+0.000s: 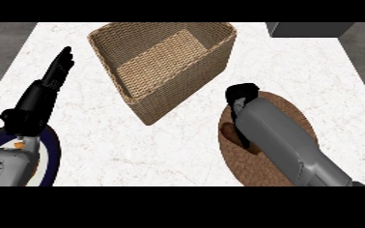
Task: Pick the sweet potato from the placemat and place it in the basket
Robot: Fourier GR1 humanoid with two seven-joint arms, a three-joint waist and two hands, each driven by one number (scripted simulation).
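Observation:
A woven basket [171, 63] stands on the counter at the upper middle, with nothing inside. At the lower right lies a round brown placemat [285, 111]. My right hand [241, 98] is down over the placemat's left part, and the grey forearm hides most of it. A reddish-brown sweet potato [230, 131] peeks out at the left of the forearm, under the hand; whether the fingers are curled round it is hidden. My left hand [51, 79] rests at the left with straight fingers pointing up, holding nothing.
A dark blue and white plate [50, 149] lies at the lower left under my left forearm. A grey block [310, 29] sits at the counter's upper right corner. White marble counter [143, 145] stretches between basket and placemat.

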